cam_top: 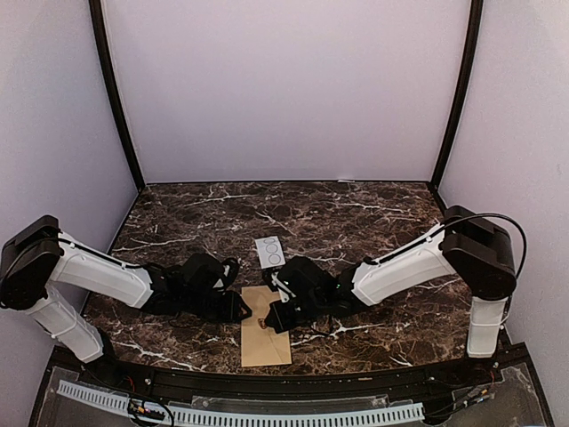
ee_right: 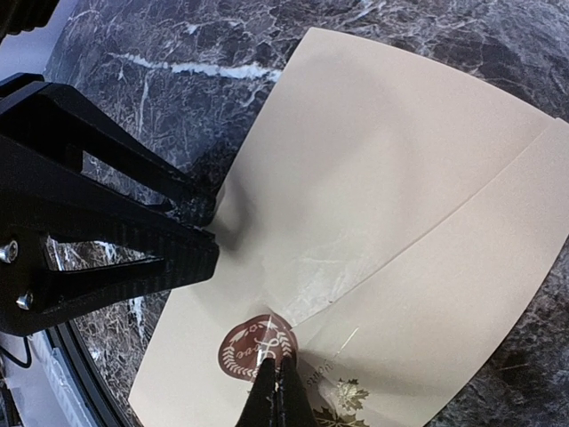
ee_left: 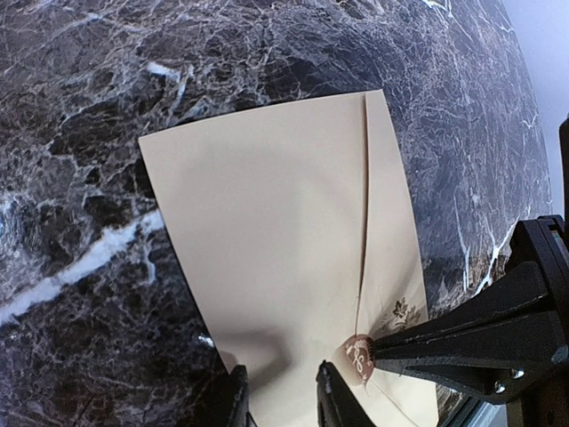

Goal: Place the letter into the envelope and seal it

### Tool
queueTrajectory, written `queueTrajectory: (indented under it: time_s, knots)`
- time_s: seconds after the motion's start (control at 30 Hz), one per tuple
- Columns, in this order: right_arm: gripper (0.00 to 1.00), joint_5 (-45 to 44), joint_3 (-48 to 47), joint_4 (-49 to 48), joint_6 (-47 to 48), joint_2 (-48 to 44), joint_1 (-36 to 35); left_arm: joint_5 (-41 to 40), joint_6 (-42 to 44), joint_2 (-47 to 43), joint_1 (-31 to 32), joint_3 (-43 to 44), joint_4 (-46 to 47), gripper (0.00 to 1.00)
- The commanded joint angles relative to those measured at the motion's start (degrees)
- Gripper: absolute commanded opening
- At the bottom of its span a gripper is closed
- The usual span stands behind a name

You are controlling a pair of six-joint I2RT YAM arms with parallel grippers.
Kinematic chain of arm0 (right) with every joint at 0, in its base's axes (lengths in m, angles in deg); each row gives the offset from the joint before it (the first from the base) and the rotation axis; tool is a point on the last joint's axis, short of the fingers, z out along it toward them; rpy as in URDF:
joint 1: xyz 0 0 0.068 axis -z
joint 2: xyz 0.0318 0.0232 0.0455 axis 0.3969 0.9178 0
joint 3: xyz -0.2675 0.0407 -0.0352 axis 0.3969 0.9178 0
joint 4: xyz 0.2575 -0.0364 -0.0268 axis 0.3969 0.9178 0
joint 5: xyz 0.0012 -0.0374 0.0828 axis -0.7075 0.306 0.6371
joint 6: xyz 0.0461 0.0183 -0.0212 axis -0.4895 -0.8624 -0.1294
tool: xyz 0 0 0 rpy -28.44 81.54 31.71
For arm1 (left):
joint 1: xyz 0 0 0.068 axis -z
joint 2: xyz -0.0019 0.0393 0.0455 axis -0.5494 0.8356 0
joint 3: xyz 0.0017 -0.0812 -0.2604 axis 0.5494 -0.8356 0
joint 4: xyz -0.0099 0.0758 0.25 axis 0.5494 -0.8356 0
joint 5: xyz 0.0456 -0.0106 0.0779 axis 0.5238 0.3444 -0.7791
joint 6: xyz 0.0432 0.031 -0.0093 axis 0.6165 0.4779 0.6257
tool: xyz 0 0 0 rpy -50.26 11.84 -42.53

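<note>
Tan envelope (cam_top: 265, 349) lying flat on a dark marble table (cam_top: 382, 209) veined with white. It sits close to the near edge, midway between the two arms, with one short end toward that edge and the other pointing away from it.

A straight paper edge (ee_left: 364, 205) runs along the envelope and ends at a round brown seal (ee_right: 256, 349) with a pale wreath design. A small gold leaf print (ee_right: 342, 398) sits just beside the seal.

The right gripper (ee_right: 274, 372) reaches in from the right. Its two black fingers are pressed together into a single point, and that point rests on the seal.

The left gripper (ee_right: 212, 229) reaches in from the left. Its fingers stand a little apart with nothing between them, and their tips rest on the envelope close to its left long edge, casting a soft shadow on the paper. The two grippers are near each other over the envelope's middle.

A small white card (cam_top: 269, 251) printed with circles lies on the table just beyond the envelope's far end. Plain lilac walls enclose the table on three sides.
</note>
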Motion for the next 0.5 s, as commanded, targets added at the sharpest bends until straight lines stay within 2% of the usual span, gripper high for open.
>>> queueTrajectory:
  time_s: [0.0, 0.47]
  knots:
    - [0.0, 0.5, -0.9, -1.1, -0.5, 2.0, -0.3, 0.7, 0.8, 1.9, 0.0, -1.2, -5.1, 0.26]
    - [0.0, 0.2, -0.1, 0.7, -1.7, 3.3, -0.2, 1.6, 2.1, -3.2, 0.1, 5.3, -6.9, 0.25]
